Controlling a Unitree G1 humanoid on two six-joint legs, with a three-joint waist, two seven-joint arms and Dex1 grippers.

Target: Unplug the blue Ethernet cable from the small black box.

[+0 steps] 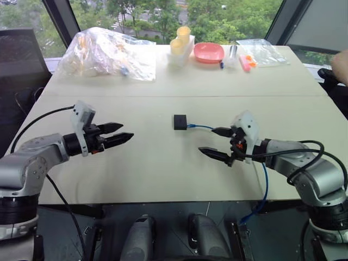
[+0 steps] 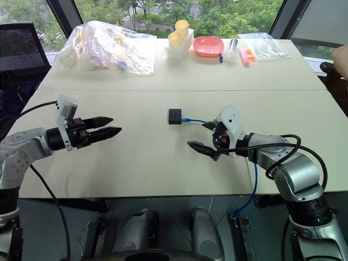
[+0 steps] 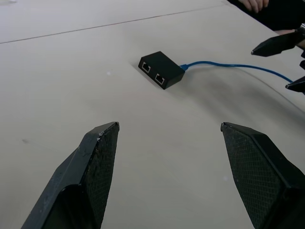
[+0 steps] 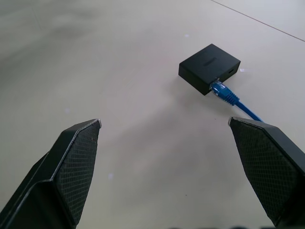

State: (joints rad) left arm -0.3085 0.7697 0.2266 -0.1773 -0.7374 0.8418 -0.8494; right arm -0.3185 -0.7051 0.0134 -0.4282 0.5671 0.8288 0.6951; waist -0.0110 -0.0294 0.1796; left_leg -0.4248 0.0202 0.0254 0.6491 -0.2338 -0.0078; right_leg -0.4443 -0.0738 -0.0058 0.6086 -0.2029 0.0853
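The small black box [image 1: 180,121] lies flat near the middle of the pale table [image 1: 152,168]. The blue Ethernet cable [image 1: 202,127] is plugged into its right side, runs right past my right gripper and drops over the table's front edge. In the left wrist view the box [image 3: 161,70] shows two empty ports facing my left gripper. My left gripper [image 1: 126,131] hovers open well to the left of the box. To the box's right, just in front of the cable, hovers my right gripper [image 1: 207,140], open and empty. The right wrist view shows the plug [image 4: 220,88] seated in the box [image 4: 209,68].
Along the far edge of the table lie a crumpled clear plastic bag [image 1: 106,51], yellow cups [image 1: 181,41], a pink bowl [image 1: 209,53] and a clear pouch [image 1: 262,53]. A person's hand [image 1: 341,62] shows at the far right. A black chair [image 1: 22,54] stands far left.
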